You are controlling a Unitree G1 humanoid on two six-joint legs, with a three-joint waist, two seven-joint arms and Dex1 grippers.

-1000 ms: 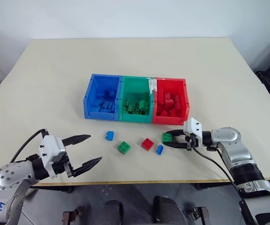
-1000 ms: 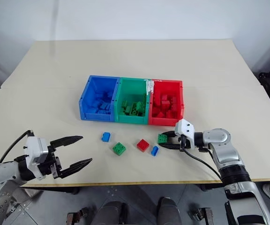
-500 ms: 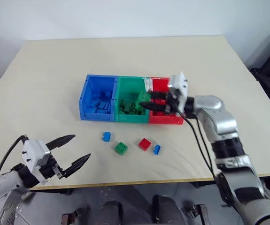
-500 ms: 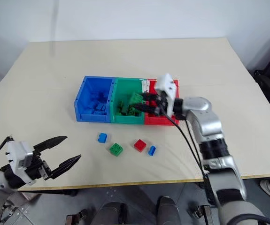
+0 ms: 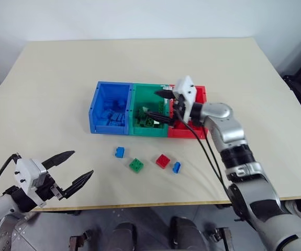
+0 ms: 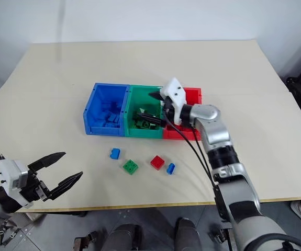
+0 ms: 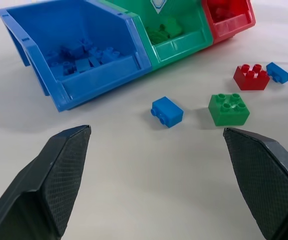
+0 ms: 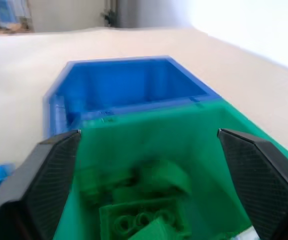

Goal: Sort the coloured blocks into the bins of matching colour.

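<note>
Currently right claw (image 5: pixel 158 105) is hanging released over the green bin (image 5: pixel 149 130), nothing gripped; left claw (image 5: pixel 71 170) is idling wide open near the worktop (image 5: pixel 45 78) edge. Four blocks are lying loose in front of the bins: blue block (image 5: pixel 120 152), green block (image 5: pixel 136 165), red block (image 5: pixel 163 160), small blue block (image 5: pixel 176 167). Risk: withdrawing low, the fingers are liable to catch the bin wall and drag the joined row. No legible writing.

The bins (image 5: pixel 111 107) stood mid-table (image 5: pixel 61 73), with the right gripper (image 5: pixel 158 104) spread over the green one. Four loose blocks (image 5: pixel 136 165) cluttered the 6 o'clock side; table toward 9 and 12 o'clock lay open.
</note>
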